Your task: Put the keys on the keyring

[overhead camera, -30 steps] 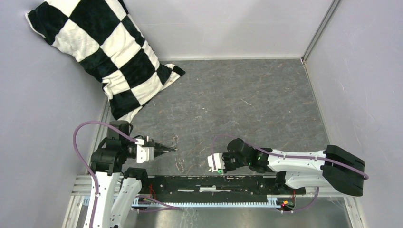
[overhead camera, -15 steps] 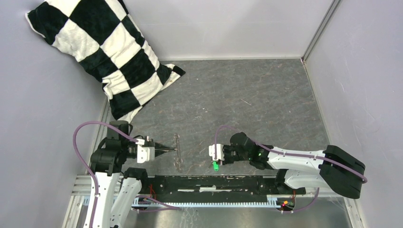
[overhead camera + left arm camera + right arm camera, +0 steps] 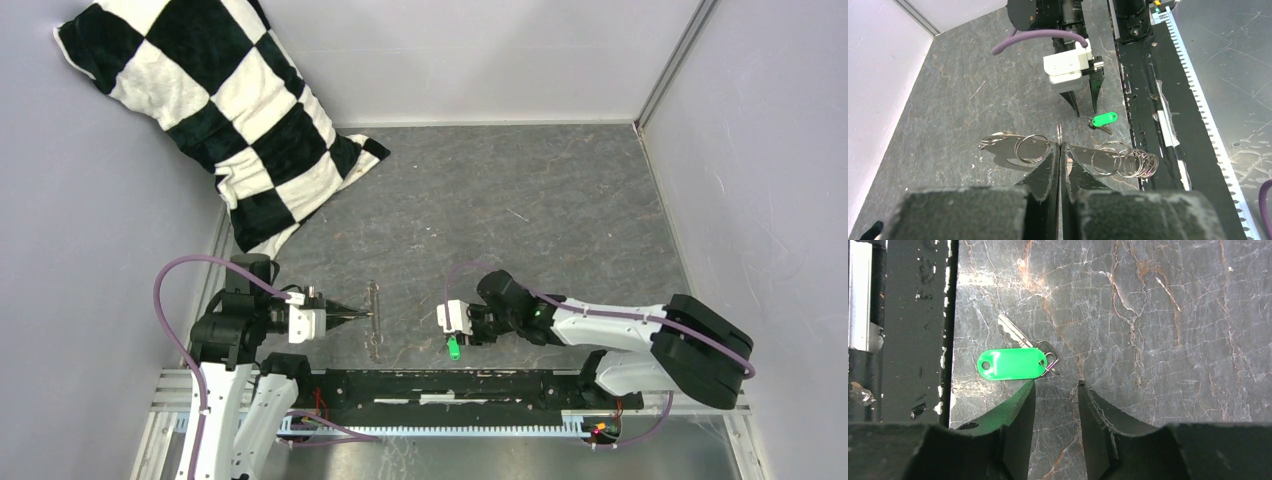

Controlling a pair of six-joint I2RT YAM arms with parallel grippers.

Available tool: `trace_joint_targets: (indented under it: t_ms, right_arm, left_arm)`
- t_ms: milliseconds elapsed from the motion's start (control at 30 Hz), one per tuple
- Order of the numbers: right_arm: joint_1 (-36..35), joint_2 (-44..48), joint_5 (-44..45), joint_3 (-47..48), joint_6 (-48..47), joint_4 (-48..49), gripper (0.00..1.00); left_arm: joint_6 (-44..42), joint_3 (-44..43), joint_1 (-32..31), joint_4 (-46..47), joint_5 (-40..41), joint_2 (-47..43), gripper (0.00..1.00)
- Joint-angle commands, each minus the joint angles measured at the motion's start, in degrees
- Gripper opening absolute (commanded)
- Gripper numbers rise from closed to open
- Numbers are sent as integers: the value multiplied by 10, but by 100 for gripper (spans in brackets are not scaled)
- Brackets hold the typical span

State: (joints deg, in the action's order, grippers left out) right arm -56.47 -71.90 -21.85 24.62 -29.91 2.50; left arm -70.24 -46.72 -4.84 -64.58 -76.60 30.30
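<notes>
Keyring (image 3: 373, 300) is hard to read. Top view gives only a thin silvery line, edge-on. In left wrist view the fingers cover its middle, so the big loop's outline can't be traced, only small rings (image 3: 1143, 165) strung to either side of the grip. Can't tell if it touches the table (image 3: 560, 200). Keys (image 3: 1012, 363): in right wrist view the green tag overlaps part of the key head; in top view they're just a green speck, blade too small to see

Vs 1 sec ago: right gripper (image 3: 1056, 385) was clamped w/ the green tag at its tips. Now its jaws stand parted w/ nothing btwn them, and the keys lie flat on the table just ahead of the fingertips, not touching. Right forearm has swung a bit. Left gripper (image 3: 1059, 147) is in the same spot, pinched tight on the keyring's rim approx mid-length

Axes: keyring's long axis runs near-to-far in top view, standing on edge, out in front of the left fingertips. Tag's long axis lies across the right wrist frame, holed end toward the black rail (image 3: 898, 340), other end at the key head. Blade slants from the head up-left. In top view the keys sit right of the keyring, well apart from it, close to the rail
</notes>
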Motion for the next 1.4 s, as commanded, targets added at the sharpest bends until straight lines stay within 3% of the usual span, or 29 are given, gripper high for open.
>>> trace_joint_targets:
  t_ms: [0,467,733,1000,1167,1300,1367]
  right_arm:
    - [10,-25,-16,39,-37,-24,43]
    - [38,-55,-104,35,-66,14,39]
    - [43,-64,-112,26,-68,50,36]
    - [43,-67,-128,28,-69,23,21]
    - [43,-71,-128,28,-67,18,17]
    - [43,-70,-123,39,-65,3,1]
    - [43,-57,-115,50,-57,-9,1]
  left_arm:
    - [3,-20,0,8,-13,1,2]
    - [-4,-21,0,9,-6,-6,2]
    - [-2,-22,0,9,1,-11,2]
    - [-3,-24,0,9,5,-14,2]
    - [-5,-26,0,9,6,-14,2]
    - [-3,-28,0,9,10,-15,2]
    - [-2,-27,1,11,10,-15,2]
